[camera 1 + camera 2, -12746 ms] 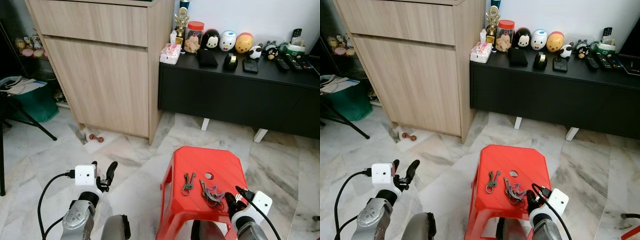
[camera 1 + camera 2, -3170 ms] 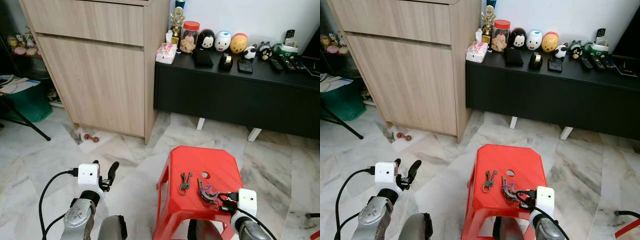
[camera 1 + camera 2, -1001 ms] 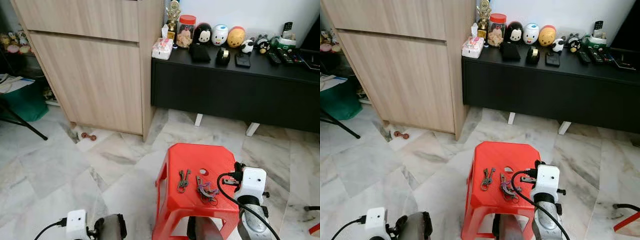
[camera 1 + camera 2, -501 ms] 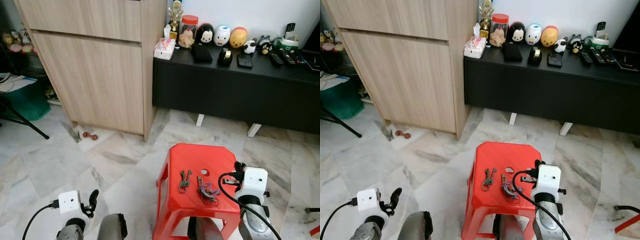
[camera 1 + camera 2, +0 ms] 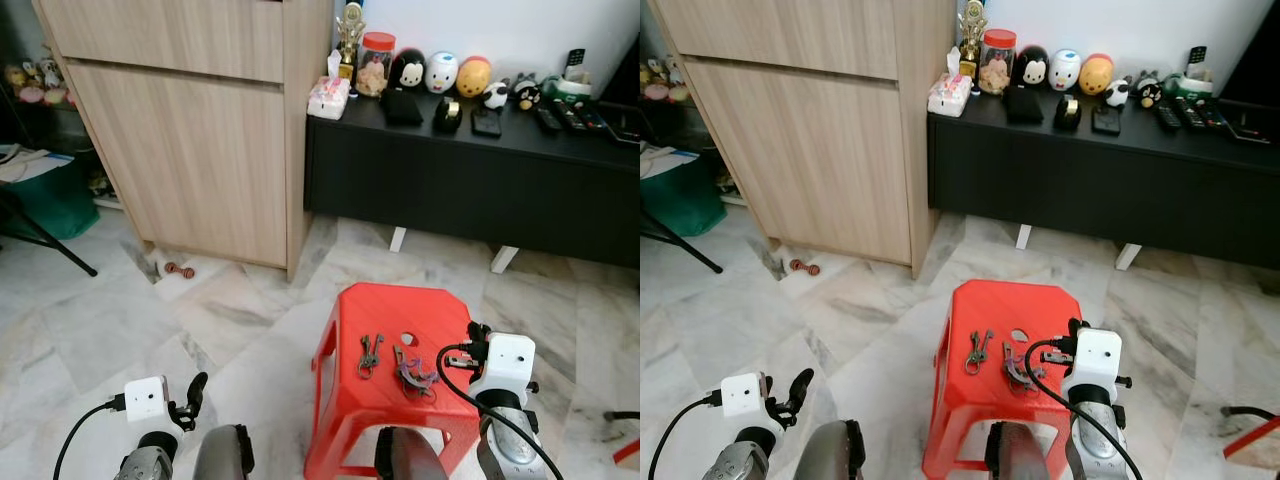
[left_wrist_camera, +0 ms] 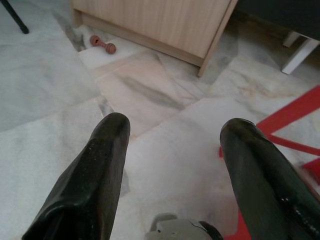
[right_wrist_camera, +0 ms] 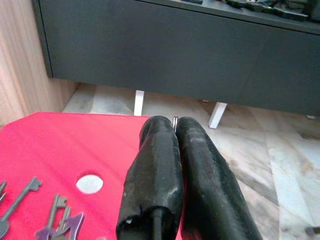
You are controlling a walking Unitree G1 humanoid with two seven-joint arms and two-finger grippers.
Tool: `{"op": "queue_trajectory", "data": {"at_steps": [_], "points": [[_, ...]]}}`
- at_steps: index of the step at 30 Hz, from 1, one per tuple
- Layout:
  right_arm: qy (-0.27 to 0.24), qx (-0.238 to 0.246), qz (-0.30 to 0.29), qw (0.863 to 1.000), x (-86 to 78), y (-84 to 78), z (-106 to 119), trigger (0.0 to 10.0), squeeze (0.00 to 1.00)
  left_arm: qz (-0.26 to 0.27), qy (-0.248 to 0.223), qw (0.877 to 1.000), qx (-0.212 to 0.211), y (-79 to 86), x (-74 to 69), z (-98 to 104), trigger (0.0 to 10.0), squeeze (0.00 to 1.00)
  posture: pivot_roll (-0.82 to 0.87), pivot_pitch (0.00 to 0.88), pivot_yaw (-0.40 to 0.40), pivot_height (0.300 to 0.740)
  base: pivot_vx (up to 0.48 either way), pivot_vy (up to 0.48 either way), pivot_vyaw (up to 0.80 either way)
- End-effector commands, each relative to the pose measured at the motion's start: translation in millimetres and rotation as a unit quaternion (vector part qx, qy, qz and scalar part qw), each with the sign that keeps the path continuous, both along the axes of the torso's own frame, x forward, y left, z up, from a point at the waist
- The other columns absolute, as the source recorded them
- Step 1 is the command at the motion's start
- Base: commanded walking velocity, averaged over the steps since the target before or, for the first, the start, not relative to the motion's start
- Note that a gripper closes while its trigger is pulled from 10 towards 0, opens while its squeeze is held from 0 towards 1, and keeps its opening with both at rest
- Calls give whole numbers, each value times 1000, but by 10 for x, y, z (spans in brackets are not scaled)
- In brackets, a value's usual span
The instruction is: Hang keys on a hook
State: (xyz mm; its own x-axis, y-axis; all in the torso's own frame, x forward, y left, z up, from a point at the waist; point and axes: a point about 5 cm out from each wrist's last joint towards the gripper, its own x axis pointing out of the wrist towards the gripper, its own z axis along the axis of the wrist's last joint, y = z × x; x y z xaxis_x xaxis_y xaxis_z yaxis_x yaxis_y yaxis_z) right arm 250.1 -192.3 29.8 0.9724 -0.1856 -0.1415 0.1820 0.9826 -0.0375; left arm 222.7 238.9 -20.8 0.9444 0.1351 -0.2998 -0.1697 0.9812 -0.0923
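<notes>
Two key bunches lie on a red plastic stool (image 5: 350,310): grey keys (image 5: 370,352) and a bunch with a purple tag (image 5: 412,373). My right gripper (image 5: 472,342) hangs over the stool's right edge, just right of the purple bunch. In the right wrist view its fingers (image 7: 160,150) are pressed shut, and a thin silver ring (image 7: 175,120) pokes out between the tips. The keys (image 7: 55,212) lie apart from those tips. My left gripper (image 6: 172,125) hangs low on the left over the marble floor, open with nothing in it.
A tall wooden cabinet (image 5: 200,130) stands at the back left. Beside it, a low black sideboard (image 5: 470,190) carries toys and a jar. A small red dumbbell toy (image 5: 178,268) lies by the cabinet's foot. A green bag (image 5: 50,200) and a black stand leg (image 5: 45,248) are at far left.
The left gripper has come down at the lower left over the last second. The right gripper moved earlier from the stool's front to its right edge and now holds still.
</notes>
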Motion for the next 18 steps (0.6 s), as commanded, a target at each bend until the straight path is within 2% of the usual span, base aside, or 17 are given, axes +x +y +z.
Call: {"op": "queue_trajectory", "data": {"at_steps": [1, 7, 18], "points": [[-3, -2, 0, 1000, 22, -12, 32, 10000, 0, -6, 7, 1000, -4, -39, -38, -39, 10000, 0, 34, 0, -77, 588, -270, 0, 0], [2, 1, 0, 1000, 18, -12, 12, 10000, 0, -1, 14, 1000, -1, -16, -69, -58, 10000, 0, 34, 0, -80, 588, -265, 0, 0], [5, 9, -2, 1000, 32, -2, -5, 10000, 0, 2, 14, 1000, 6, 20, -59, -42, 10000, 0, 35, 0, -81, 588, 0, 0, 0]]}}
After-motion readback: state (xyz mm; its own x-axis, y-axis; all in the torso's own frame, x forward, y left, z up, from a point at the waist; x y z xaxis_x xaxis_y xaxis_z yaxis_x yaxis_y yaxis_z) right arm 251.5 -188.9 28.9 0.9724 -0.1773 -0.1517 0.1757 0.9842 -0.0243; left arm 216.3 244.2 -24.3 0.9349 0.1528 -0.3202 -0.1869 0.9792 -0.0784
